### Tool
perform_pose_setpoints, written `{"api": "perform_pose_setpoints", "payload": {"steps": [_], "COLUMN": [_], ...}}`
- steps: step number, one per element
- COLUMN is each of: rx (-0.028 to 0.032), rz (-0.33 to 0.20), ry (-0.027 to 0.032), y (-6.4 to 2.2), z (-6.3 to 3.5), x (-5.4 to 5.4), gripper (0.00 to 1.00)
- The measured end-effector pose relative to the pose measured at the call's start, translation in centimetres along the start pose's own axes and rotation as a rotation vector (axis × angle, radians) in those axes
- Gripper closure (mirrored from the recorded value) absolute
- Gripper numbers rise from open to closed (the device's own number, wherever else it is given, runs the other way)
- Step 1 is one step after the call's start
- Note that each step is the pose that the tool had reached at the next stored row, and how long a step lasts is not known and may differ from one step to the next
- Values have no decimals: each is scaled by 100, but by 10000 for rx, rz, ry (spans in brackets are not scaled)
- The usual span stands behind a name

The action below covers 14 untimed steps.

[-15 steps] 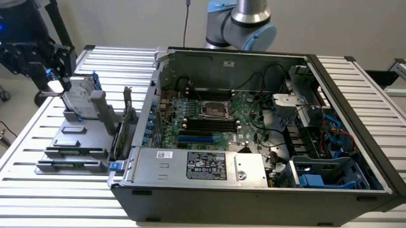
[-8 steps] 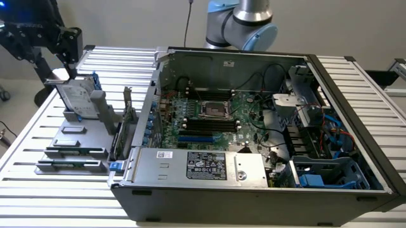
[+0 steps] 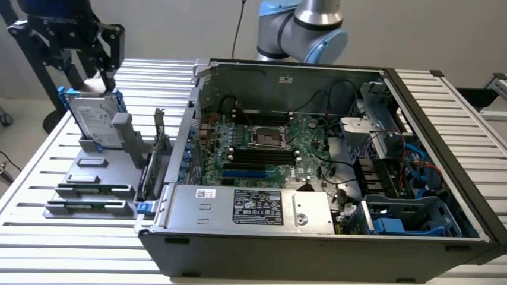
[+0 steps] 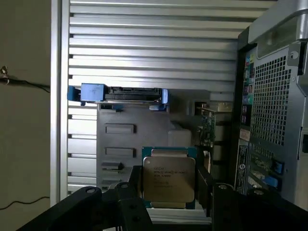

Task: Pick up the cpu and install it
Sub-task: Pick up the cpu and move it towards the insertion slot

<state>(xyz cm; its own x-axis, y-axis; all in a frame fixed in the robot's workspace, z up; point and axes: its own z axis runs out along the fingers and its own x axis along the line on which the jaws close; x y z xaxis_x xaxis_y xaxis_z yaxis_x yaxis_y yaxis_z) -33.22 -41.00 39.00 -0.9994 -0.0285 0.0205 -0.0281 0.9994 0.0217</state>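
Silver-topped cpu is clamped between the gripper fingers, jaws spread wide, raised above the grey tray near the slatted table edge. Open computer case alongside.

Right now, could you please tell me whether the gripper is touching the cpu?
Touching. The wrist view shows the cpu held above the grey fixture plate, with the gripper's dark fingers pressed against its two opposite edges.
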Motion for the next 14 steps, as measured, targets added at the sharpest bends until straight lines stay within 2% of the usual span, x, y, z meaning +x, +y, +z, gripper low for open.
{"api": "perform_pose_setpoints", "payload": {"steps": [14], "rx": [-26], "rz": [0], "ry": [3], "y": [-11], "z": [-36], "x": [-634], "gripper": [45]}}
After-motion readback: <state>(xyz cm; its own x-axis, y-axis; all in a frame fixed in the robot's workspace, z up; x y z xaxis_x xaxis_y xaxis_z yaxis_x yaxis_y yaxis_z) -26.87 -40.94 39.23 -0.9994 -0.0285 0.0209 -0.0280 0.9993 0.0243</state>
